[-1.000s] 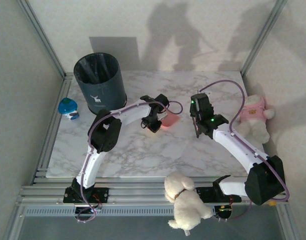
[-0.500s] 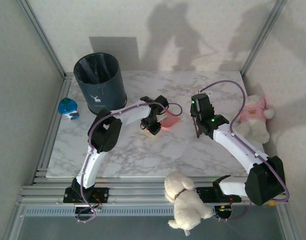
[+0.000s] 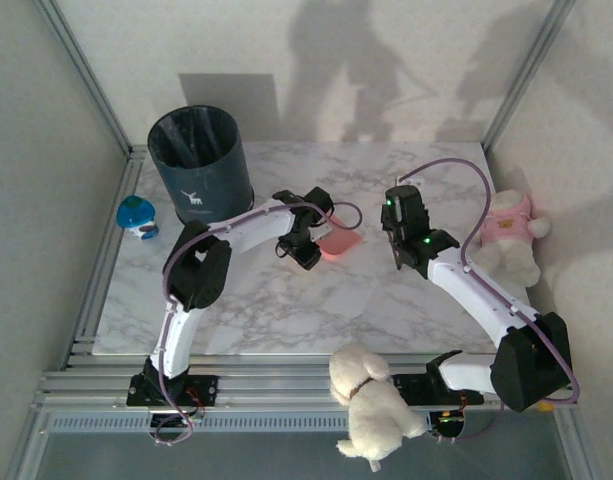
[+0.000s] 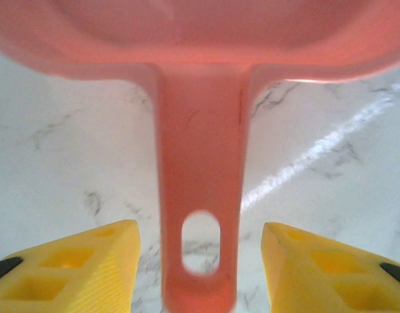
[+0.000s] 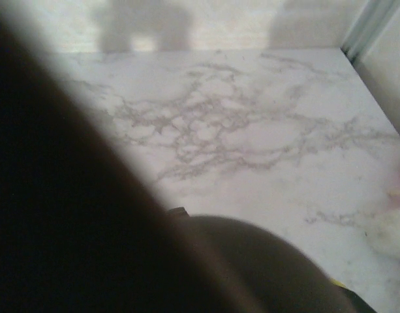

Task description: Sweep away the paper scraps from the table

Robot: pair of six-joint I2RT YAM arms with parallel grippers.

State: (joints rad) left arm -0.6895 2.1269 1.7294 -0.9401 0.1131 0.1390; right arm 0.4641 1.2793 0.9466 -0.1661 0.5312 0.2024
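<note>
Table marble, left gripper spread astride dustpan handle, right gripper blurred, state unclear

Between my gripper's ribbed yellow plastic fingers lies a smooth pink plastic dustpan handle; beneath it, a glossy marble-veined surface.

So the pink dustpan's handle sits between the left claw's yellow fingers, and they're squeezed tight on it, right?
Not squeezed tight. The left wrist view shows the left claw open: the pink dustpan's handle sits between the yellow fingers, but bare marble table shows on each side of it.
</note>
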